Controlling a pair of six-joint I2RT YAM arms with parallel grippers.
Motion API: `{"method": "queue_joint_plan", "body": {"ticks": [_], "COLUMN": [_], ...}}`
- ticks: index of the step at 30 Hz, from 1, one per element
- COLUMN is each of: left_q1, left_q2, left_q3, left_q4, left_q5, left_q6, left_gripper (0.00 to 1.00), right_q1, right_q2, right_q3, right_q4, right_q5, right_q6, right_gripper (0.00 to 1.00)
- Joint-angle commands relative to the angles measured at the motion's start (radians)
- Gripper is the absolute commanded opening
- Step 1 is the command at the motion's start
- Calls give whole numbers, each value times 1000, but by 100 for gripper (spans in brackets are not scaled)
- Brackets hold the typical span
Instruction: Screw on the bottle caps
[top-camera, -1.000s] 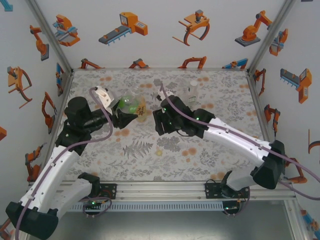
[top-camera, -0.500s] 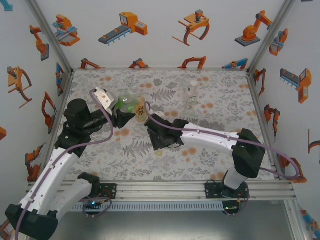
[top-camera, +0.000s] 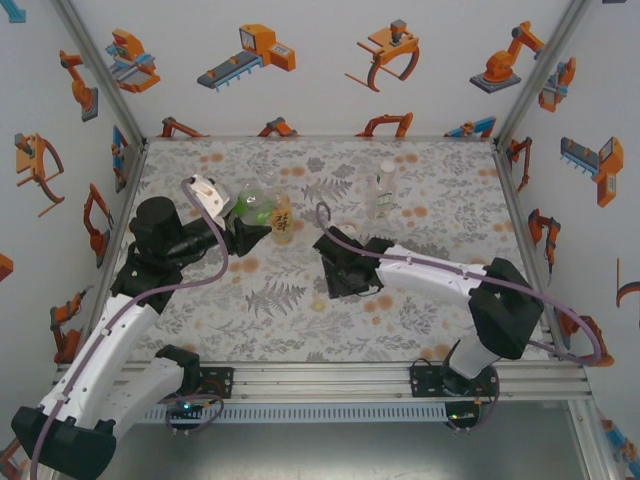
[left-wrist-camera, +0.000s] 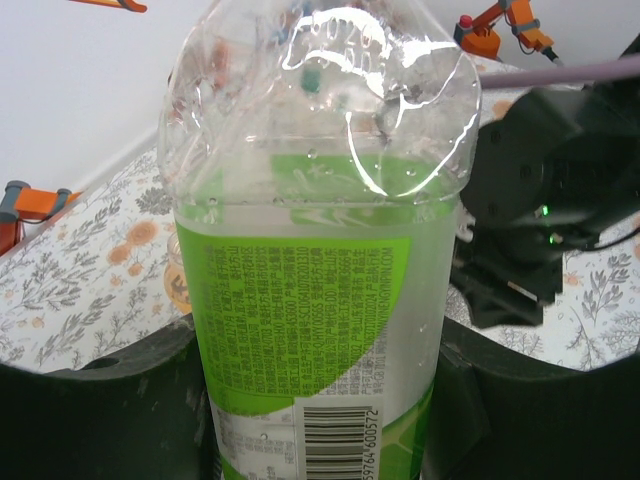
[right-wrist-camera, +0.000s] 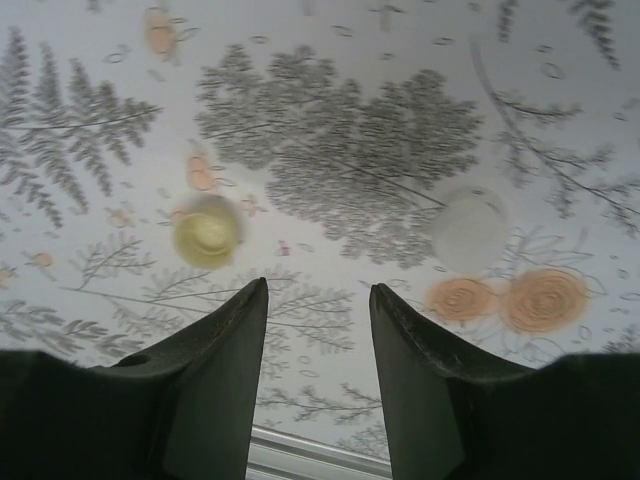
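**Two arms over a flower-patterned table (top-camera: 440, 330), with three bottles and two loose caps.**

A green bottle (left-wrist-camera: 310, 250) is shown upright at left centre, clamped between the fingers (left-wrist-camera: 100, 400) of the left gripper (left-wrist-camera: 315, 370). It is filled to the shoulder with pale green liquid, and the clear dome above holds none. A green label with a barcode is carried on its side. Its neck is cut off by the top edge of the left wrist view.

An amber bottle (top-camera: 283, 220) with a yellow label is seen just beside it on the right, holding amber liquid. A slim bottle (top-camera: 385, 195), colourless with a touch of green at the label, is stood well apart toward the far right. How full it is cannot be told.

The right gripper (right-wrist-camera: 315, 290) is held low over the near middle of the table, its jaws set a little apart with nothing between them.

A yellow cap (right-wrist-camera: 208, 232) is seen lying on the table with its hollow side up. It lies ahead of the finger on the left of the right wrist view and slightly outside it. A white cap (right-wrist-camera: 470, 228) lies ahead of, and outside, the other finger. Neither cap is touched by the jaws, and neither sits on a bottle.
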Motion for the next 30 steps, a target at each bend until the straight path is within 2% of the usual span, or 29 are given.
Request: {"method": "queue_joint_plan", "body": {"ticks": [1,7,30], "left_q1": [6,5,5], "left_q2": [-2,4,9], "left_q3": [1,3,3], "left_q4": [0,2,3], "left_q5": [17,23,33], "left_q6": [13,7,5], "left_gripper": [0,0,0], "right_q1": [-64,-155,-160], "right_q2": [-72,-110,81], "right_q3": [-59,-124,-21], "right_q4": [-19,-14,12], "right_q5": [-10,-42,7], "right_q6": [13,-2,-42], "right_gripper": [45,45,49]}}
